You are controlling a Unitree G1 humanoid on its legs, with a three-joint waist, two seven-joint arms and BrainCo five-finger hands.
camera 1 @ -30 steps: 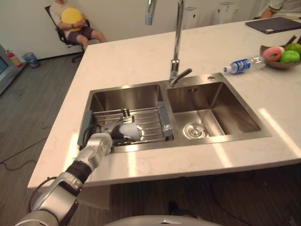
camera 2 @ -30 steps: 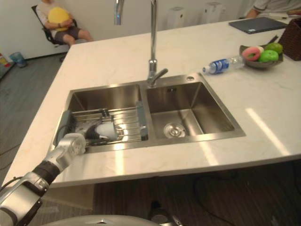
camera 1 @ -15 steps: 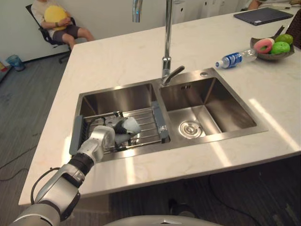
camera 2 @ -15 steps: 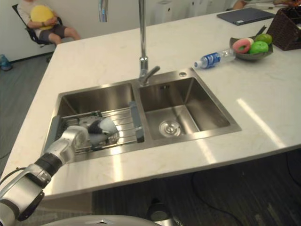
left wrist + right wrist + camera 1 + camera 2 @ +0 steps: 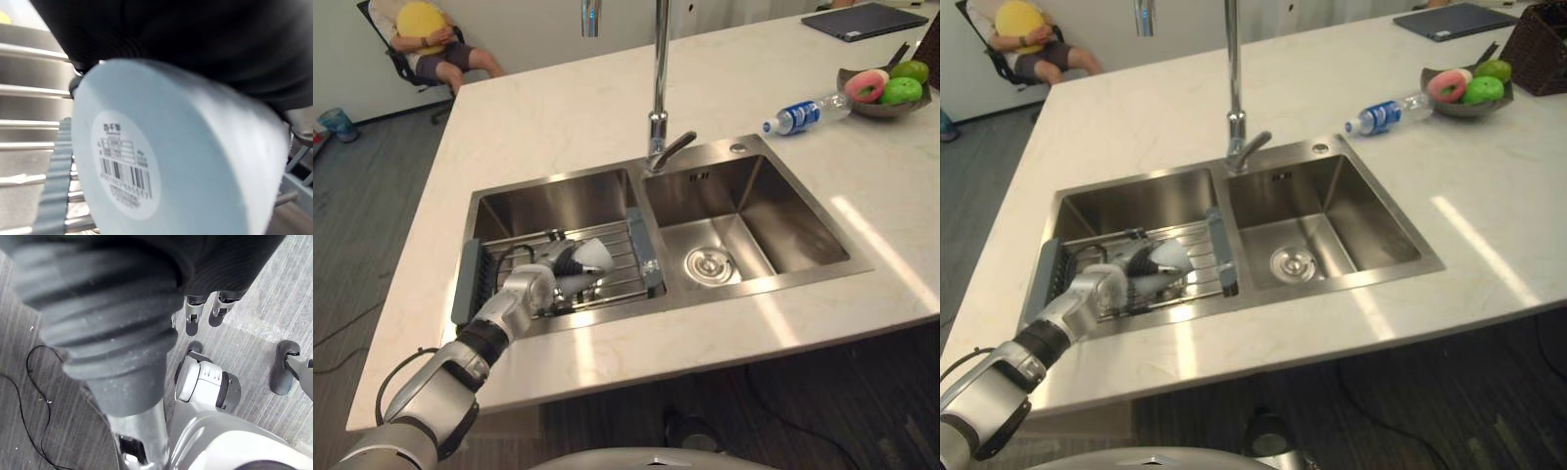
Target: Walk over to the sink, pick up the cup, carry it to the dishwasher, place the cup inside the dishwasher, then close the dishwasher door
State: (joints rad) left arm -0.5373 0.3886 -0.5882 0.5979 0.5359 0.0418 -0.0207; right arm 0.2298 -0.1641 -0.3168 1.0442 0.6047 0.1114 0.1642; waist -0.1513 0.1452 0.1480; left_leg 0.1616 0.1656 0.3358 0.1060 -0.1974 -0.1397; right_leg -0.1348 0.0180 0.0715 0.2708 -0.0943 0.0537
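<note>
Left hand [image 5: 536, 288] is closing round the cup [image 5: 591, 256] at the rack [image 5: 619, 266], nine o'clock of the drain [image 5: 708, 262]: I'd lift it straight up, firmly, clear of the sink [image 5: 759, 290] rim; right hand [image 5: 191, 317] hangs relaxed.

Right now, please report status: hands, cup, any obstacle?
Left hand closing on cup, over rack in left basin. Right hand open, idle. Path upward looks clear.

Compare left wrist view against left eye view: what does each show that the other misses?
Left wrist view: the barcode label on the base of the cup, close up. Left eye view: the faucet, right basin, bottle, fruit bowl and a seated person. Both: the cup with the left hand closing on it over the wire rack in the left basin.
</note>
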